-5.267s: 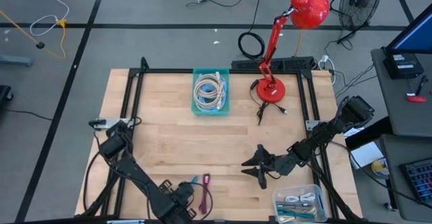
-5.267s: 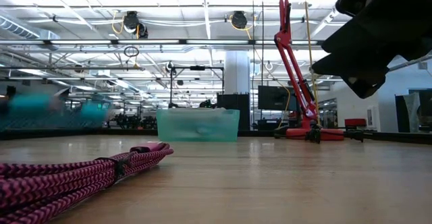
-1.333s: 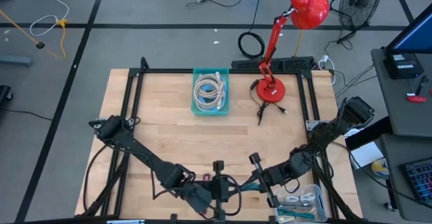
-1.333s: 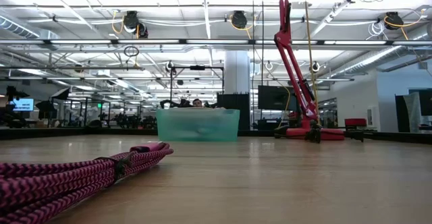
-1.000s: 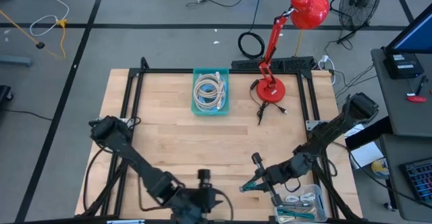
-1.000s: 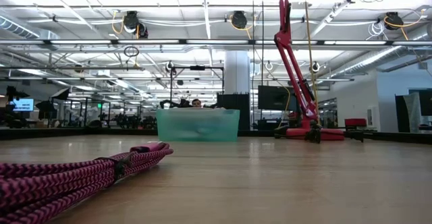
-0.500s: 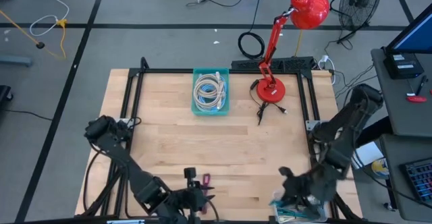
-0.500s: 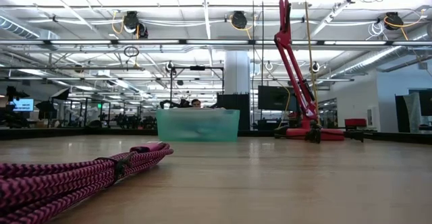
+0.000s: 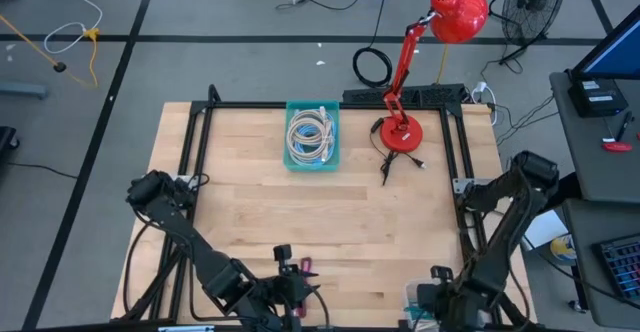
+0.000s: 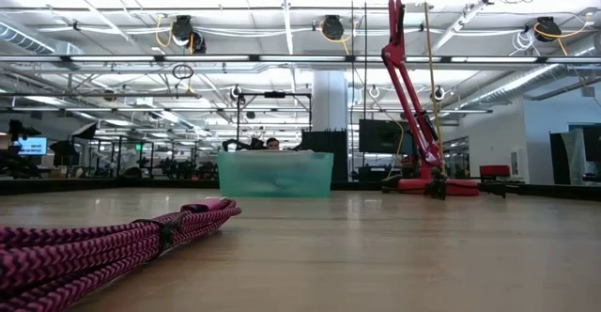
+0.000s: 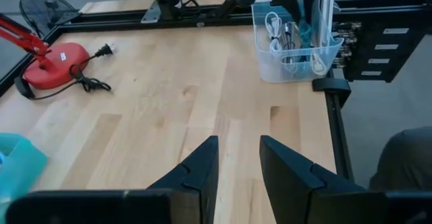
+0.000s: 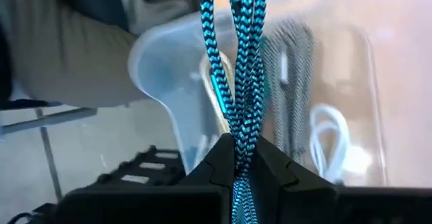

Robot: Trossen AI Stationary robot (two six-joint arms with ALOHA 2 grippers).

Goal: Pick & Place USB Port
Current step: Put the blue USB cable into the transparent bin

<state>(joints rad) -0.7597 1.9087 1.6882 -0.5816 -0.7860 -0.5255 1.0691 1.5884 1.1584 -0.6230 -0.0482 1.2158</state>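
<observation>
A teal braided USB cable (image 12: 239, 62) is in my right gripper (image 12: 236, 153), which is shut on it above the clear bin (image 12: 331, 116) at the table's near right corner (image 9: 414, 302). That bin holds several coiled white and grey cables. My left gripper (image 11: 237, 173) is open and holds nothing. It hovers near the near edge (image 9: 290, 290), beside a pink braided cable (image 9: 304, 267) that lies flat on the wood (image 10: 113, 241). My right gripper pinches the teal cable between its two fingers, on a bunch of doubled strands (image 12: 237, 133). The strands run out past the fingertips over the clear bin's open top, clear of the table. I cannot tell whether the far end touches the bin's contents.
A teal bin of coiled grey cables (image 9: 311, 135) stands at the far middle. The red desk lamp's base (image 9: 399, 134) and its black cord are at the far right. A black frame (image 9: 325, 106) borders the table. Bare wood lies between (image 9: 330, 212).
My right gripper has carried the teal cable from the table's near middle toward the right and near edges, until it hangs over the clear bin. My left gripper has drawn back slightly to the left along the near edge. The pink cable has stayed where it was.
</observation>
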